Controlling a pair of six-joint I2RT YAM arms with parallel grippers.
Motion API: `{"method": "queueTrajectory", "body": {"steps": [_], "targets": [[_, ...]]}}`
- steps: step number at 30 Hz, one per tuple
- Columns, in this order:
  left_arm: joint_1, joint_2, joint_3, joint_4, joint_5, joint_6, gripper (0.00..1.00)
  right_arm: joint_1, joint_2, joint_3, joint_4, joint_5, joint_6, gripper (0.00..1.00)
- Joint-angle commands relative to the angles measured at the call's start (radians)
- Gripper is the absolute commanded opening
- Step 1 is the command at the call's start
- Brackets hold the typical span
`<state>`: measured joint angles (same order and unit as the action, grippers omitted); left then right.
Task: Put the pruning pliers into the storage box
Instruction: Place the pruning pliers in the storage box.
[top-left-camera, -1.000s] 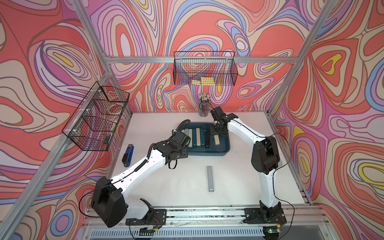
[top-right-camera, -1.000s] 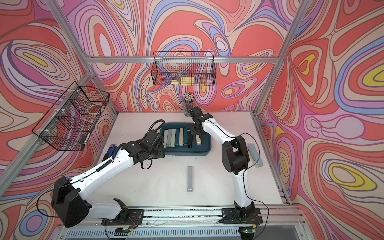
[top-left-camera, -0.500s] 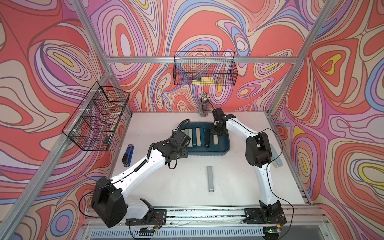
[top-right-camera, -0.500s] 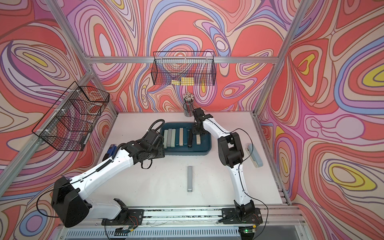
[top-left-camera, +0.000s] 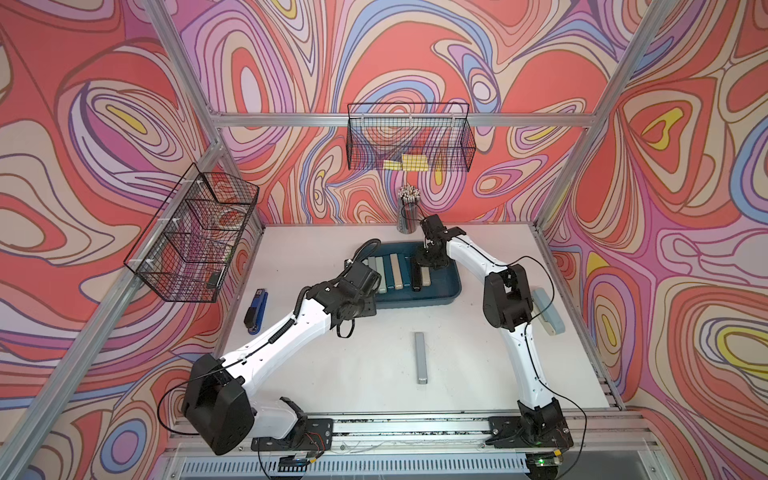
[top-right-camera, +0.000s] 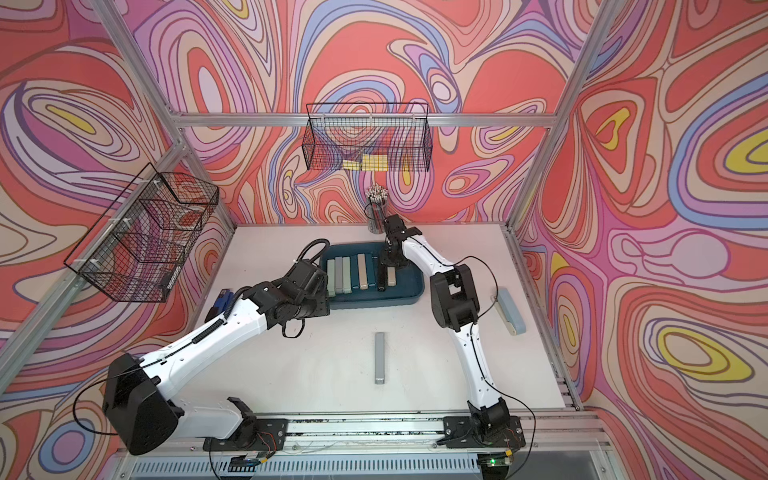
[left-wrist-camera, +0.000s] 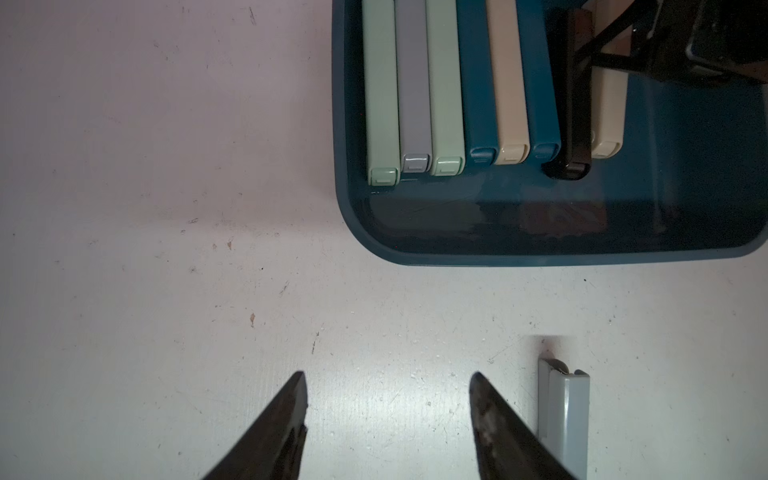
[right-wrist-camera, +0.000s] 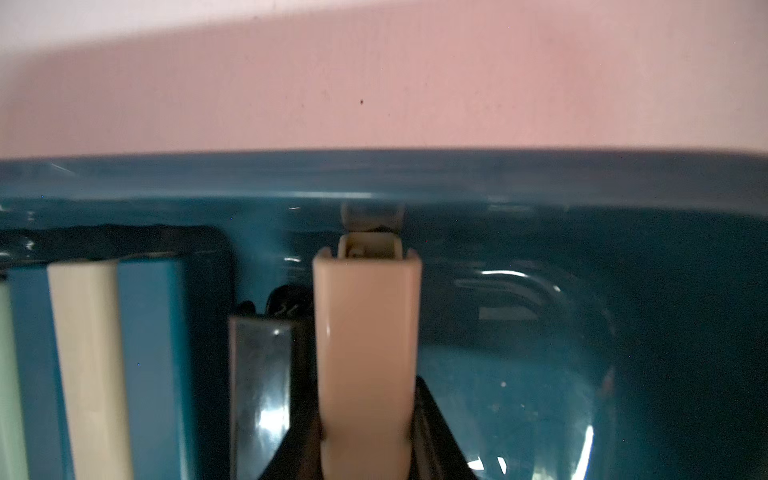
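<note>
Gripping the beige case (right-wrist-camera: 365, 353), your right gripper (right-wrist-camera: 368, 432) is clamped tight on it, holding it inside the blue box (right-wrist-camera: 374, 178) beside the black case (right-wrist-camera: 259, 374). Your left gripper (left-wrist-camera: 388, 399) hangs open and empty, a grey case (left-wrist-camera: 567, 415) just beside one finger.

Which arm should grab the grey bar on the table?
Left: the left gripper is open, empty, beside the grey bar; the right gripper is shut on a beige bar in the storage box.

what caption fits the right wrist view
Right gripper grips a beige bar-shaped plastic case inside the shallow dark teal plastic tray
</note>
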<state>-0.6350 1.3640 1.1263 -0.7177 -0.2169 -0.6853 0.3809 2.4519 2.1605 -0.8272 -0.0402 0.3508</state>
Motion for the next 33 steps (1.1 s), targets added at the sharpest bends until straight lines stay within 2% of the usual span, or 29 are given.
{"method": "queueTrajectory", "body": {"steps": [1, 19, 27, 30, 33], "targets": [[0.006, 0.003, 0.002, -0.035, -0.001, -0.019, 0.63, 0.0, 0.047, 0.015, 0.041, -0.027, 0.027, 0.26], [0.006, 0.001, -0.013, -0.026, 0.002, -0.026, 0.63, 0.031, 0.059, 0.001, 0.066, -0.049, 0.013, 0.27], [0.006, 0.003, -0.021, -0.017, 0.01, -0.03, 0.63, 0.04, 0.052, -0.001, 0.025, 0.028, -0.03, 0.28], [0.006, -0.009, -0.028, -0.015, 0.011, -0.035, 0.63, 0.041, 0.043, -0.004, 0.018, 0.021, -0.034, 0.31], [0.005, -0.027, -0.044, -0.012, 0.014, -0.043, 0.63, 0.041, 0.028, -0.003, 0.016, -0.002, -0.031, 0.39]]}}
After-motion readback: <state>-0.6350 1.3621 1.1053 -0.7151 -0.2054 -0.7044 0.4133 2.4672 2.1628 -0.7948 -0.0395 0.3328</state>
